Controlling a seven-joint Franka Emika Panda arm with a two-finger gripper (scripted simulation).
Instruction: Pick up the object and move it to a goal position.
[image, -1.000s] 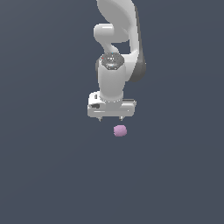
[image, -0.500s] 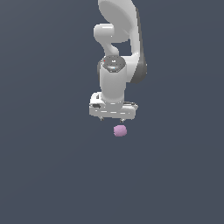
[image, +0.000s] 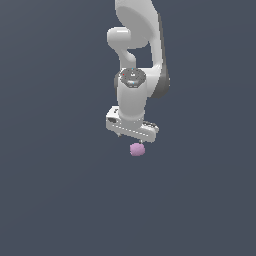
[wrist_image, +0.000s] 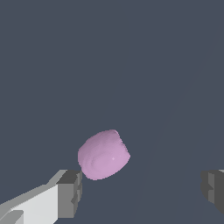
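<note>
The object is a small pink-purple roundish lump (image: 137, 149) on the dark grey floor. My white gripper (image: 133, 139) hangs just above it, pointing down, with the jaws wide apart and nothing between them. In the wrist view the lump (wrist_image: 103, 154) lies close to one dark finger pad (wrist_image: 70, 192), while the other pad (wrist_image: 214, 188) is far off at the picture's edge. The lump sits off-centre from the gripper (wrist_image: 142, 190), nearer that first pad. I cannot tell whether the pad touches the lump.
The floor (image: 60, 200) is a plain dark grey surface with no other objects in view. The white arm (image: 137, 45) rises above the gripper to the top edge of the exterior view.
The gripper has come down a little toward the lump and shifted slightly to the exterior view's right. The lump has not moved. The jaws stay open.
</note>
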